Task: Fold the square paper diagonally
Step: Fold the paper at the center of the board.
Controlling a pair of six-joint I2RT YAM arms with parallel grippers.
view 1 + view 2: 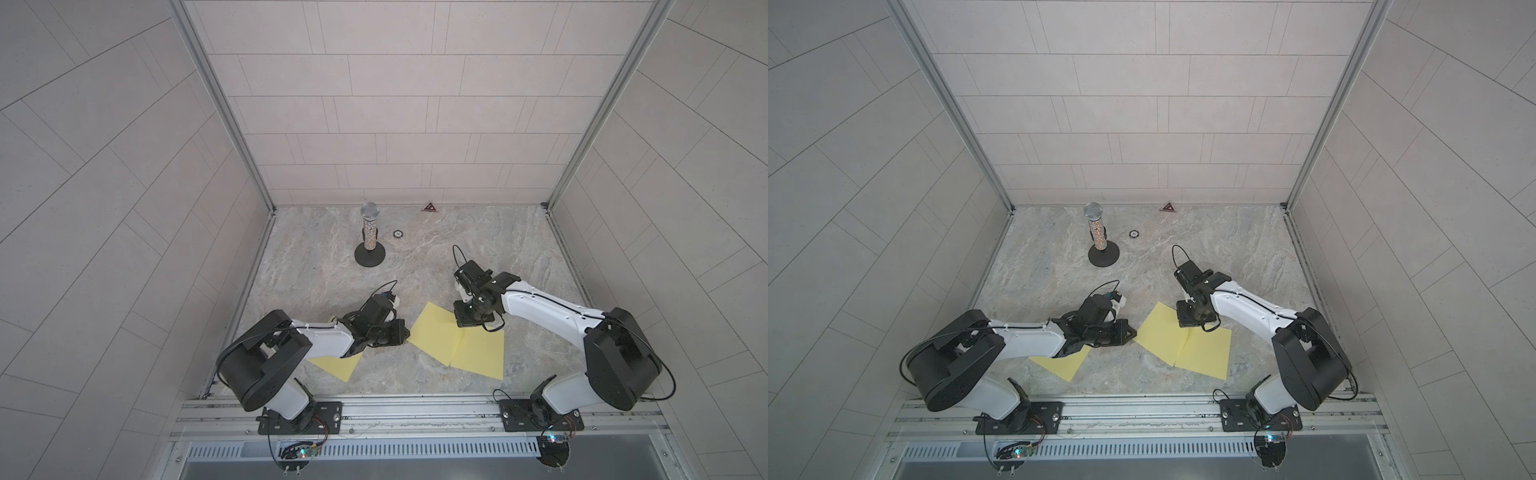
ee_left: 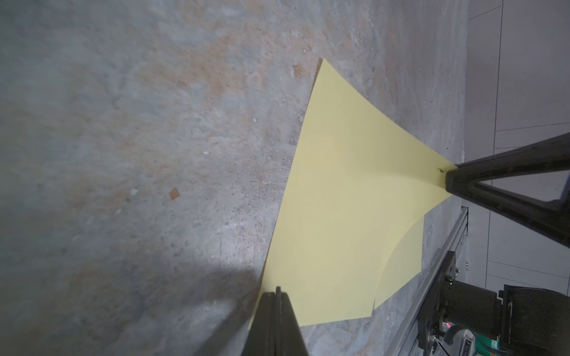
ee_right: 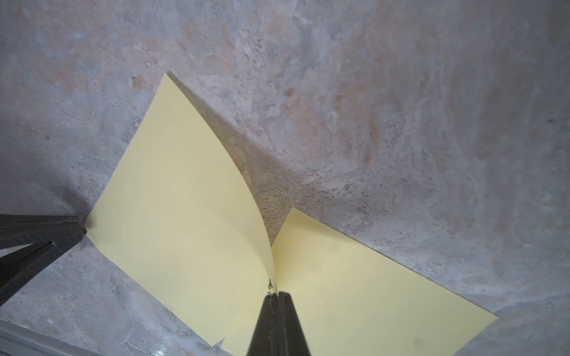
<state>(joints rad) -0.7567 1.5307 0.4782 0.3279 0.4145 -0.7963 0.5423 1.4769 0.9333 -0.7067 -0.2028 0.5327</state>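
A yellow square paper [image 1: 434,334] [image 1: 1163,332] rests on the marble table with its right corner curved up, pinched at two opposite corners. My left gripper [image 1: 408,331] [image 1: 1135,332] [image 2: 279,289] is shut on its left corner, and that gripper also shows in the right wrist view [image 3: 81,228]. My right gripper [image 1: 463,322] [image 1: 1187,318] [image 3: 275,292] is shut on the opposite corner, and in the left wrist view it [image 2: 450,182] grips where the sheet [image 2: 345,200] narrows. In the right wrist view the sheet [image 3: 185,215] curves up to the jaws.
A second yellow sheet [image 1: 482,353] [image 3: 370,292] lies flat, partly under the held one. A third sheet [image 1: 336,365] lies beneath the left arm. A microphone on a round stand [image 1: 369,237] stands at the back, with a small disc [image 1: 398,234] and a triangle marker [image 1: 429,207] near it.
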